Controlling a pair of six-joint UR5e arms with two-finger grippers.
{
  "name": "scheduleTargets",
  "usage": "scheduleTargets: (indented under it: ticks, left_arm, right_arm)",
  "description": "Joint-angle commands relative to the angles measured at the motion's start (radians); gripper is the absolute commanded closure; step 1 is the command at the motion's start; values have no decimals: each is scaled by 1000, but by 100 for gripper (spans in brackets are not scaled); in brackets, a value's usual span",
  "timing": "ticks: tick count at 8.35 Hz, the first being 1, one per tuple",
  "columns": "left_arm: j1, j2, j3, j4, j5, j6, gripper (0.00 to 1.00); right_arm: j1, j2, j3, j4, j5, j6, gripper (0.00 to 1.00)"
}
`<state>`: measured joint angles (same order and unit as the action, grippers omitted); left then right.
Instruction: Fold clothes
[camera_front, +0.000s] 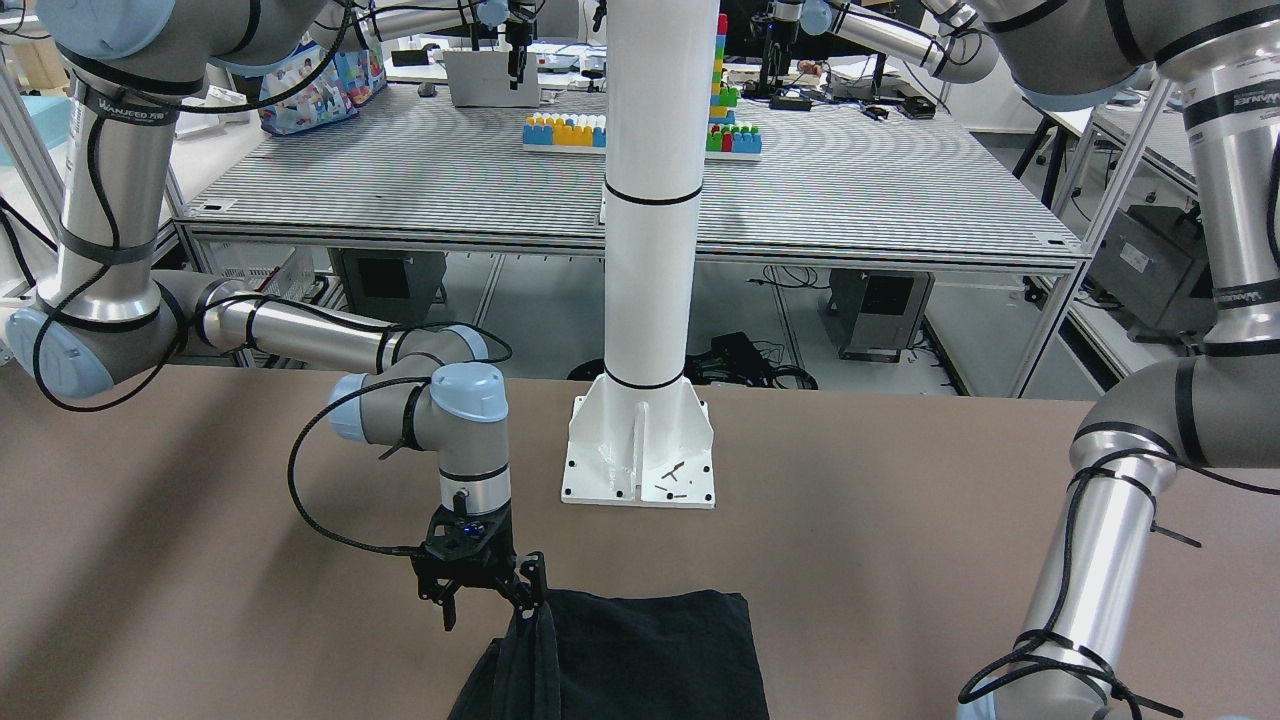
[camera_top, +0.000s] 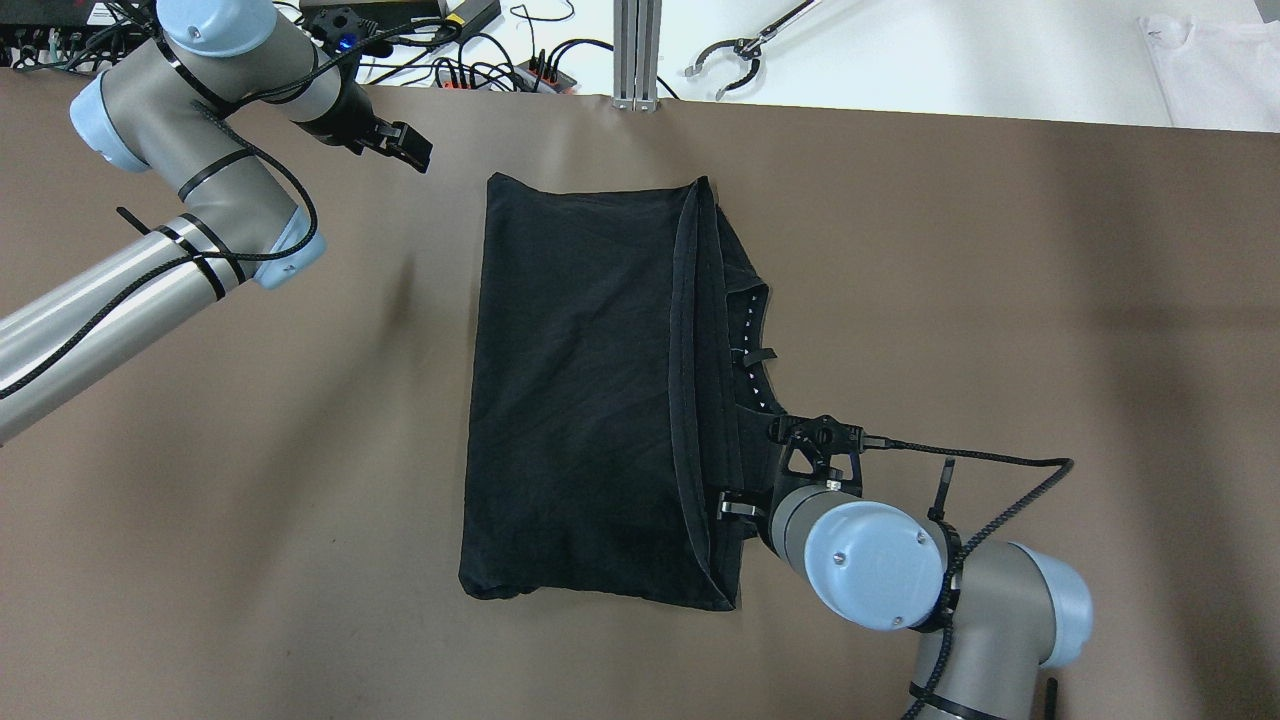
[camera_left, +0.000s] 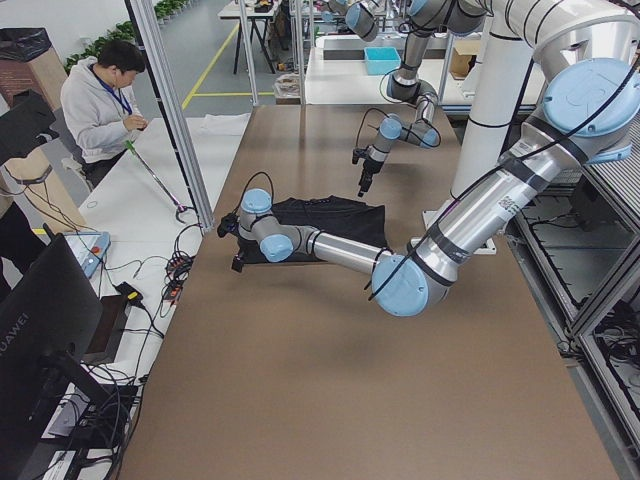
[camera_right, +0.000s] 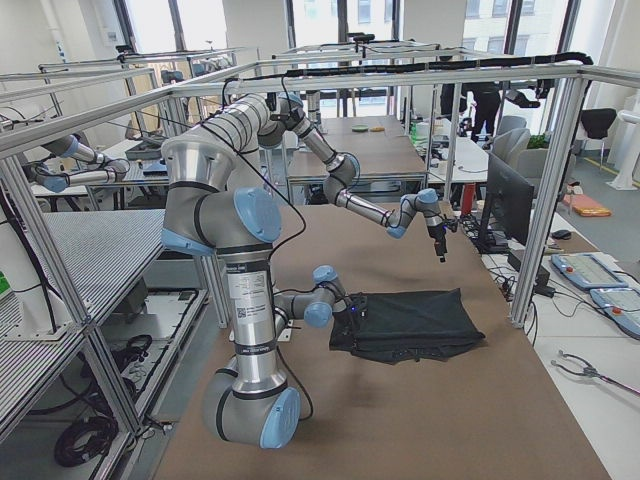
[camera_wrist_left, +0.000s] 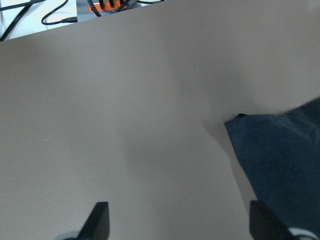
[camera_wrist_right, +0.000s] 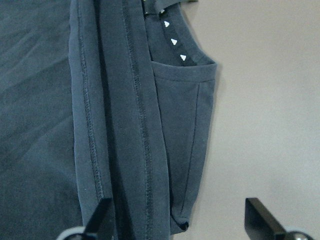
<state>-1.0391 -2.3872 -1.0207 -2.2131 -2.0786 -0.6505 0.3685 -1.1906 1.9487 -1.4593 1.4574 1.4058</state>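
The black cloth (camera_top: 580, 400) lies flat on the brown table (camera_top: 1000, 300), folded over along a hemmed edge (camera_wrist_right: 140, 125), with a neckband with white triangles (camera_wrist_right: 175, 42) showing on its right. My right gripper (camera_top: 745, 510) is open at the cloth's near right corner. In the right wrist view (camera_wrist_right: 177, 225) one fingertip (camera_wrist_right: 100, 220) is over the fabric and the other (camera_wrist_right: 260, 220) over bare table. My left gripper (camera_top: 400, 145) is open and empty, off the cloth's far left corner (camera_wrist_left: 240, 120). The cloth also shows in the front view (camera_front: 640, 660).
The white pillar's base plate (camera_front: 640, 470) stands on the table behind the cloth. Cables and power strips (camera_top: 480, 70) lie along the far table edge. A grabber tool (camera_top: 735, 60) lies on the white bench beyond. An operator (camera_left: 100, 100) stands at that side.
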Motion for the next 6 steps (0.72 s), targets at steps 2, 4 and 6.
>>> scheduleTargets:
  ticks: [2, 4, 6]
  left_arm:
    - [1, 0, 1, 0, 0, -3, 0]
    - [1, 0, 1, 0, 0, -3, 0]
    - [2, 0, 1, 1, 0, -3, 0]
  right_arm:
    - [-34, 194, -108, -194, -6, -161, 30]
    - [-65, 189, -134, -213, -52, -238, 42]
    - [-83, 190, -149, -220, -69, -249, 51]
